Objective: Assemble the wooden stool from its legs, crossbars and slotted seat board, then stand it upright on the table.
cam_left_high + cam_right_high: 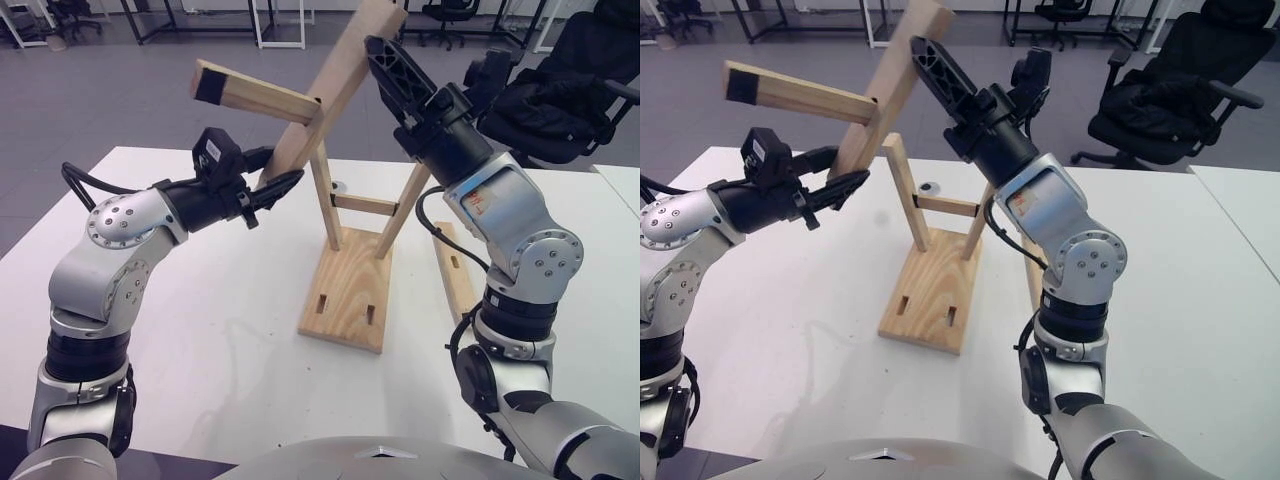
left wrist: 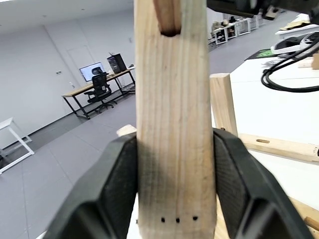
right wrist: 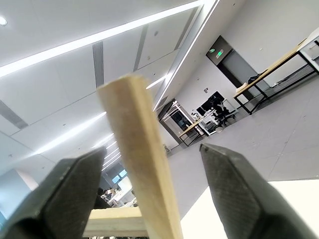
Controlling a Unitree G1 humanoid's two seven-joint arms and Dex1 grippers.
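Well, the slotted seat board [image 1: 345,290] lies flat on the white table [image 1: 200,330], near its middle. Two legs rise from its far end, the left leg [image 1: 325,195] and the right leg [image 1: 405,212]. Both lean a little and are joined partway up by a short crossbar [image 1: 365,205]. Two open slots show in the board's near end.

Above that, a long leg [image 1: 345,70] is held in the air at a tilt, its lower end toward the robot's left and its upper end up and to the right. A shorter bar [image 1: 262,97] juts from its side toward the left, with a dark cap [image 1: 210,83] on the free end.

The left gripper [image 1: 285,167] is clamped on the lower end of the long leg. In the left wrist view its two fingers [image 2: 117,194] press flat against opposite faces of the wood. The right gripper [image 3: 152,149] sits at the upper part of the long leg with its fingers spread and the wood standing between them. One finger [image 3: 234,194] is plainly apart from the leg, and whether the other touches it is hard to tell.

A loose slotted wooden piece [image 1: 455,268] lies flat on the table just right of the seat board.
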